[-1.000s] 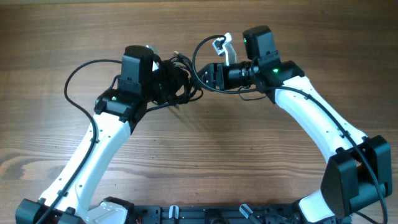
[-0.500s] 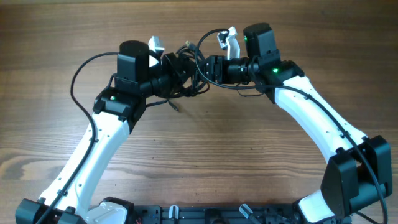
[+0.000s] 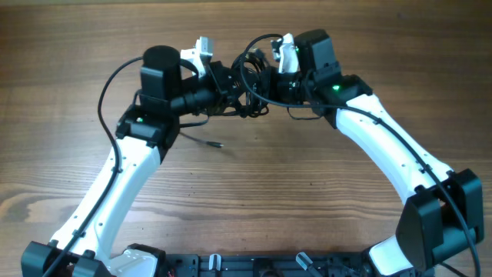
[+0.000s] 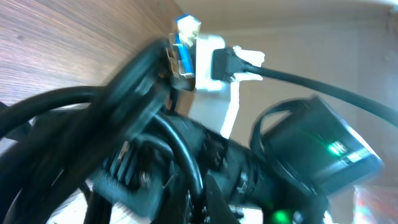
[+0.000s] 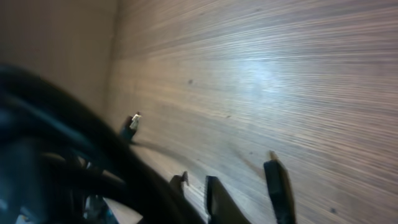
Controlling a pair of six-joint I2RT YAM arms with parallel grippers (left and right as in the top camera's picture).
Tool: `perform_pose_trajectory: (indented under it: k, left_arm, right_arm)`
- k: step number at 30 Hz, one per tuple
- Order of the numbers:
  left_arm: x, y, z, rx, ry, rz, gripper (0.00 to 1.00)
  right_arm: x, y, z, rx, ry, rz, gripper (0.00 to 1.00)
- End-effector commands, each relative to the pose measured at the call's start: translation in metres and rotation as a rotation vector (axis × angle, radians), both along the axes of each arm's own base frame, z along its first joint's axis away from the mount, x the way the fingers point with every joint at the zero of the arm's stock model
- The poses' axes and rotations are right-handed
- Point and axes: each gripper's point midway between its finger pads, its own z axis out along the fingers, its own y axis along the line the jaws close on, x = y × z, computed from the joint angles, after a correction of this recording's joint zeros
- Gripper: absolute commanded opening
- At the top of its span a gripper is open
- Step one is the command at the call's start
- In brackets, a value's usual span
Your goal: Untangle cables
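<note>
Left end effector (image 3: 231, 85) is closed tight on the cables (image 3: 244, 108), which hang as a dark knotted bundle between the two arms at the far middle of the bench (image 3: 307, 192). Facing it from the right, the right end effector (image 3: 263, 85) reaches into the same tangle. From overhead its tips are lost among the loops and its own wrist view is blurred, so although it is nearly shut, I cannot tell whether it has hold of anything.

One thin strand trails from the bundle toward the near left and ends in a small plug end (image 3: 218, 144) hanging above the bench, well apart from the knot. The left wrist view is filled with thick, blurred black cords (image 4: 74, 118), with the right arm (image 4: 298, 162) just behind them. The right wrist view shows dark cord across its left side (image 5: 56, 124) and wood grain beyond.
</note>
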Motion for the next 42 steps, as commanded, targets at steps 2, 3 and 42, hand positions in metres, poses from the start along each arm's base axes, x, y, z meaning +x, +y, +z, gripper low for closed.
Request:
perform_pose_trajectory:
  k: [2,3,42]
  left_arm:
    - [0.009,0.039,0.021,-0.03,-0.065,0.011,0.04]
    - [0.013,0.05,0.017,-0.01,-0.073,0.032,0.04]
    - [-0.015,0.147,-0.109,0.566,0.183,0.199,0.04]
  right_arm:
    - [0.018,-0.048,-0.029,-0.119,0.056,-0.141,0.04]
    - [0.019,-0.055,-0.031,-0.131,0.058,-0.145,0.04]
    - [-0.028,-0.05,0.021,-0.181,-0.132,0.082,0.35]
